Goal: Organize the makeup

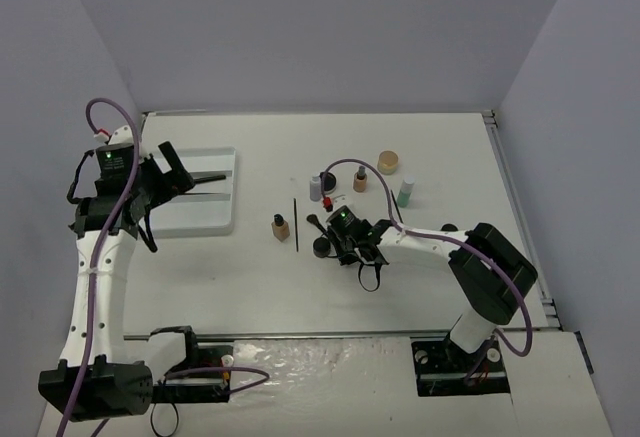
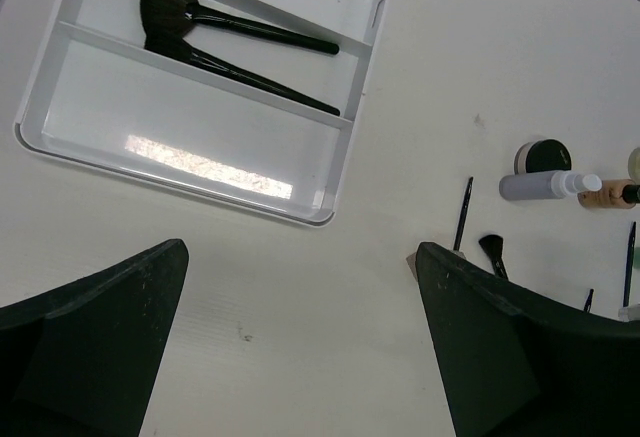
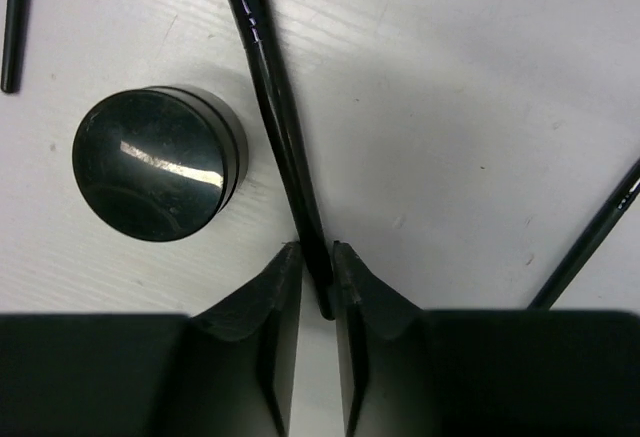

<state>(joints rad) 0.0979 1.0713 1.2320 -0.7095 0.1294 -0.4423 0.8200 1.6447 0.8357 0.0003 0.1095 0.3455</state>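
In the right wrist view my right gripper [image 3: 317, 252] is shut on the end of a thin black brush handle [image 3: 272, 97] lying on the table, next to a black round pot [image 3: 150, 163]. From above, this gripper [image 1: 345, 232] sits low among the makeup: black pot [image 1: 322, 249], thin black pencil [image 1: 296, 223], beige bottle [image 1: 281, 227], grey bottle [image 1: 316, 188], tan compact [image 1: 388, 162], green-white bottle [image 1: 405, 193]. My left gripper [image 1: 165, 172] is open and empty above the white tray [image 1: 200, 219]. Two black brushes [image 2: 240, 32] lie in the tray's middle compartment.
The tray's large near compartment [image 2: 190, 127] holds nothing. Another thin black handle [image 3: 590, 242] lies to the right of my right fingers, and a pencil tip [image 3: 15, 17] at the far left. A small brown bottle [image 1: 359, 179] stands near the compact.
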